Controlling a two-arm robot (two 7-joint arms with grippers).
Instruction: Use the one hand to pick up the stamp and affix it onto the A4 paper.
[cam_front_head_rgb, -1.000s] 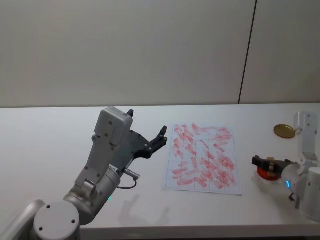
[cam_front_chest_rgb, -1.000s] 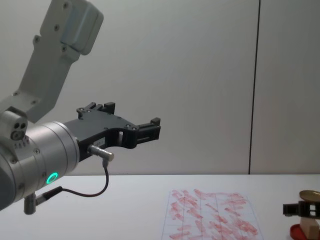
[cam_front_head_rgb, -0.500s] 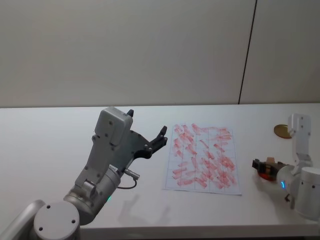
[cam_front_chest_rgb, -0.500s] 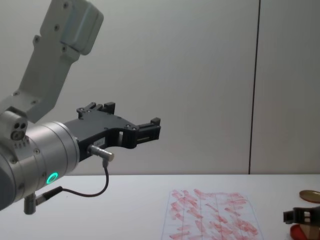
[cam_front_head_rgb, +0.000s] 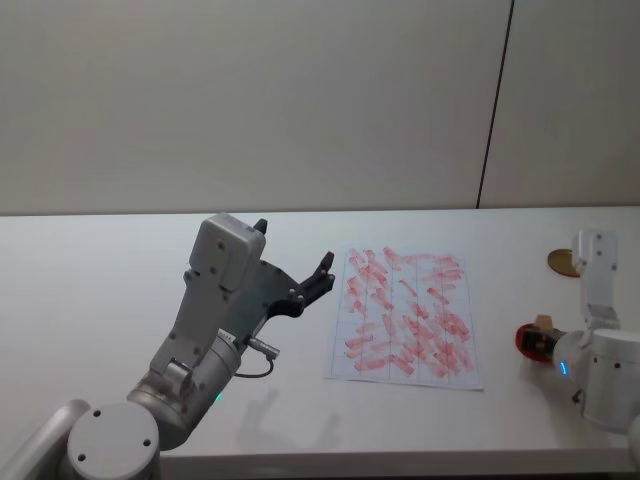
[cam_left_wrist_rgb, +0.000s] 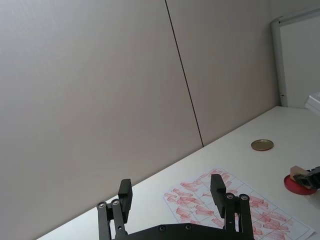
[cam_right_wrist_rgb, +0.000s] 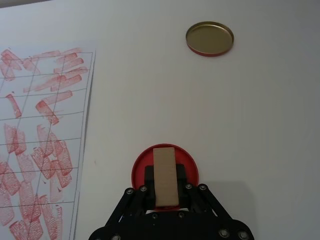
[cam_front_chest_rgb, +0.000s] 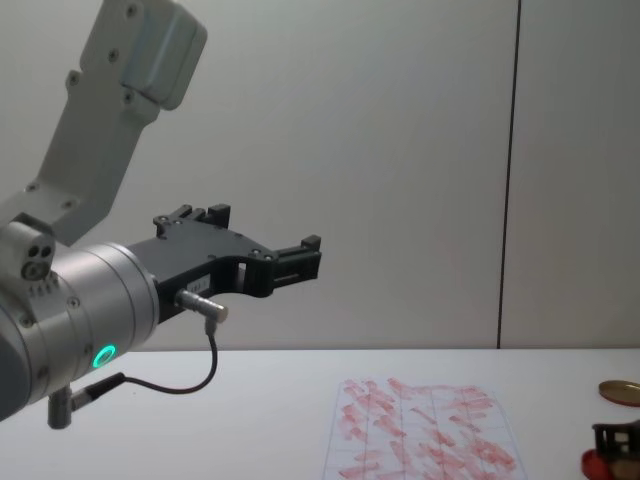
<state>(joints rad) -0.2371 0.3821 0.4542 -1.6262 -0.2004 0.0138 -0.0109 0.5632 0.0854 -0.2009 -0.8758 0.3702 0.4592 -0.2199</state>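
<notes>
White table (cam_front_head_rgb: 100, 270): one A4 paper (cam_front_head_rgb: 405, 313) (gridded, red-smeared), lying flat; one round red ink pad (cam_right_wrist_rgb: 141, 167) to its right; one gold lid (cam_right_wrist_rgb: 209, 38) farther back.

The stamp (cam_right_wrist_rgb: 165, 167) is pale bare wood, matt. The ink pad (cam_right_wrist_rgb: 139, 171) beneath it has a smooth red rim, and the round lid (cam_right_wrist_rgb: 210, 38) is gold-toned metal with a soft sheen. The A4 paper (cam_right_wrist_rgb: 75, 115) is matt white under smeary red ink. The table (cam_right_wrist_rgb: 165, 95) is smooth, matt white. Left gripper (cam_left_wrist_rgb: 171, 186) and right gripper (cam_right_wrist_rgb: 165, 181) are matt black; the left arm's wrist (cam_front_chest_rgb: 90, 310) is satin silver metal.
</notes>
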